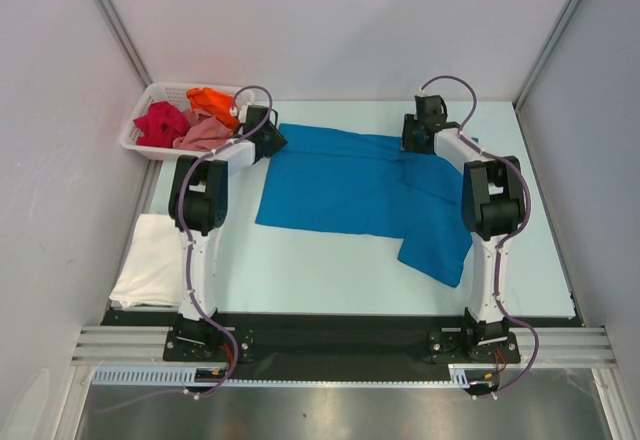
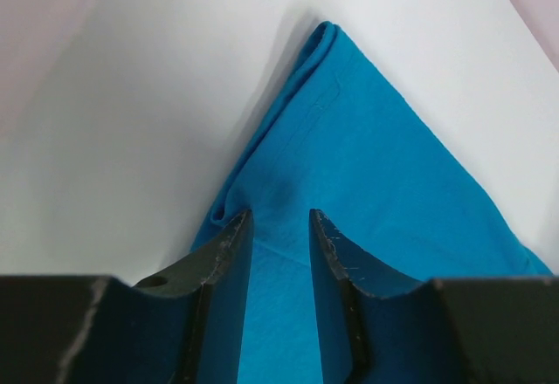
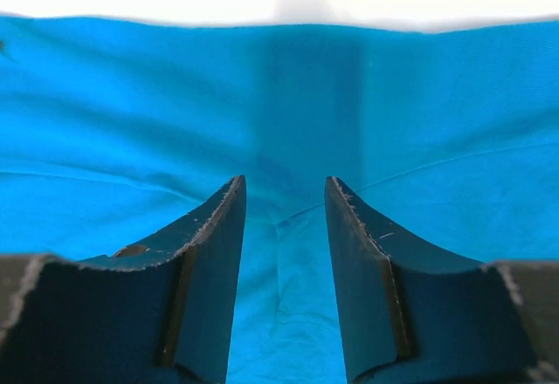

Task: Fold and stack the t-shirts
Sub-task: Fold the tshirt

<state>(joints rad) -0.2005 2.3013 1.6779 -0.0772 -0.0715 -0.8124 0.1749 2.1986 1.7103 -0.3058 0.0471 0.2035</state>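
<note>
A bright blue t-shirt (image 1: 345, 185) lies spread across the middle of the table, one sleeve hanging toward the near right. My left gripper (image 1: 270, 140) is down on its far left corner, the jaws part open over a raised fold of blue cloth (image 2: 349, 148). My right gripper (image 1: 418, 138) is on the shirt's far edge, jaws part open over the blue cloth (image 3: 288, 270). In the wrist views the left gripper (image 2: 279, 214) and right gripper (image 3: 286, 179) are both part open over cloth. A white t-shirt (image 1: 150, 260) lies folded at the left edge.
A white slotted basket (image 1: 132, 140) at the far left corner holds a crimson shirt (image 1: 160, 122), an orange shirt (image 1: 212, 103) and a dusty pink shirt (image 1: 203, 136). Grey walls close in both sides and the back.
</note>
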